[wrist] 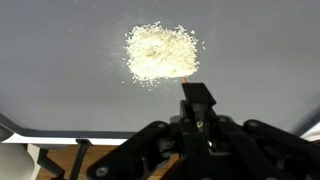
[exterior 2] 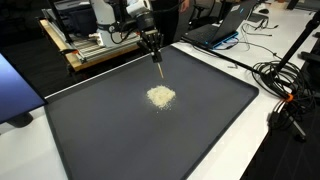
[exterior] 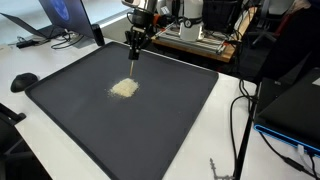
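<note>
Bench in front, black mat spread over it. Grain pile sits mid-mat, just below and ahead of the end effector. Its jaws are clamped tight on a thin stick that points down, tip just beside the pile's edge. Whether they touch, can't tell.
</note>
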`<state>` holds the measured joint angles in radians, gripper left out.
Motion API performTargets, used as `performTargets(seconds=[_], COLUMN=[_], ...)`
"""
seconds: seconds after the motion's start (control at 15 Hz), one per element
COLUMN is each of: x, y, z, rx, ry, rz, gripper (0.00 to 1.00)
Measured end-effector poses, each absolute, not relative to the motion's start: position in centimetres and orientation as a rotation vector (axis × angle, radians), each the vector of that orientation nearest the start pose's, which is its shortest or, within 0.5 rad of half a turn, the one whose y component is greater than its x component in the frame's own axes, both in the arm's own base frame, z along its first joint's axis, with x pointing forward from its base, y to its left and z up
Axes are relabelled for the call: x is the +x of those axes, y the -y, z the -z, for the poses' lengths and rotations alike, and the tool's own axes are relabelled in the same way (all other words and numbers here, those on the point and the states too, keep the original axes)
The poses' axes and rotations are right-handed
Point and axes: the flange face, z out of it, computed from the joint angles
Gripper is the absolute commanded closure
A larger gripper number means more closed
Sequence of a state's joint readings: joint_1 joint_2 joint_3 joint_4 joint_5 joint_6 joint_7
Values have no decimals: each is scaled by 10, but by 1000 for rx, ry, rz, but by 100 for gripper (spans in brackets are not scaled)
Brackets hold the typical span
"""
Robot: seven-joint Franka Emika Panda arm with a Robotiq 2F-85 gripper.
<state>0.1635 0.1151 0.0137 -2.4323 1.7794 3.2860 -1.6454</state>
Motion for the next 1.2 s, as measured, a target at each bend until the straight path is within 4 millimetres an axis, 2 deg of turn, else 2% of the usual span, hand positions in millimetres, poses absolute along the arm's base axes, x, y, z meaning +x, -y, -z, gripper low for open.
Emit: performTargets(seconds=[0.27, 0.6, 1.2], x=[450, 463, 461], y=[11, 4, 18], z=[-270, -266, -254], rx=[-3107, -3151, -3210], ry=[157, 453, 660], rz=[890, 895, 845], gripper=[97, 97, 97])
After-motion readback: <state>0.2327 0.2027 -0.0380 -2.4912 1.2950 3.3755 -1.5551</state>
